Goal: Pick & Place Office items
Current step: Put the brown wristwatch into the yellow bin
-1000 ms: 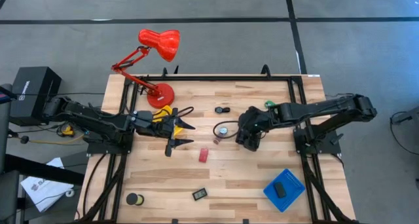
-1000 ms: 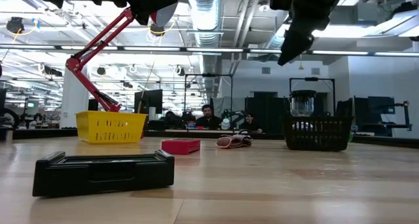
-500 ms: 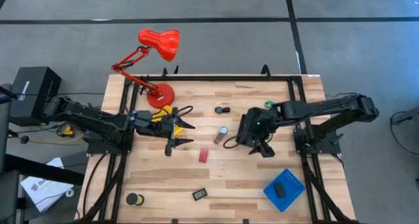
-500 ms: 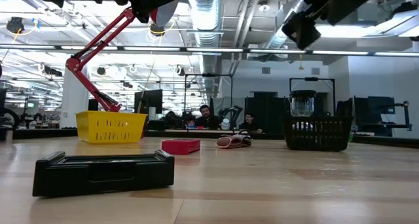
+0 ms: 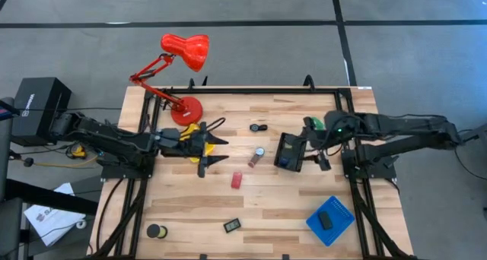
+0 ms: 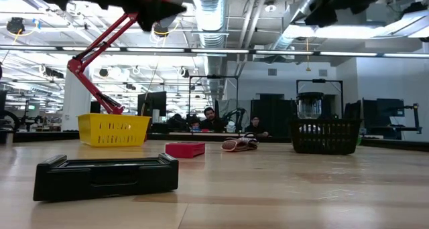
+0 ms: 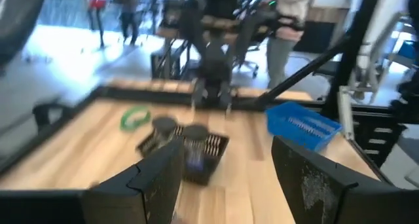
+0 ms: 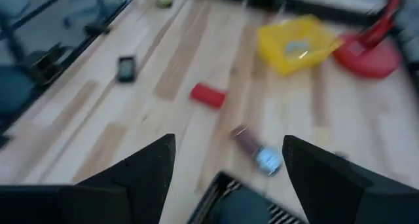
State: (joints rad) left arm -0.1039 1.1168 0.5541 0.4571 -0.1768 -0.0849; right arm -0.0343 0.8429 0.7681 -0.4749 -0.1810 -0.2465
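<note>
My right gripper (image 5: 313,155) is open and empty, raised above the right side of the black tray (image 5: 288,150), whose rim shows in the right wrist view (image 8: 239,201). My left gripper (image 5: 210,153) is open and empty beside the yellow tray (image 5: 190,131). On the table lie a red block (image 5: 237,179), a silvery piece with a brown strap (image 5: 257,155), a black disc (image 5: 256,127), a green piece (image 5: 310,122), a black block (image 5: 232,225) and a black-and-yellow disc (image 5: 155,231). In the left wrist view the black tray (image 7: 186,149) holds two things with round black tops.
The red desk lamp (image 5: 183,55) stands at the far left, its base (image 5: 187,110) next to the yellow tray. A blue tray (image 5: 330,218) with a black item in it sits at the near right. Bare wood lies along the near middle of the table.
My right gripper has drawn back from the middle of the table toward the right edge and gone up, staying open; the black tray that it covered now shows. The things on the table have kept their places.
</note>
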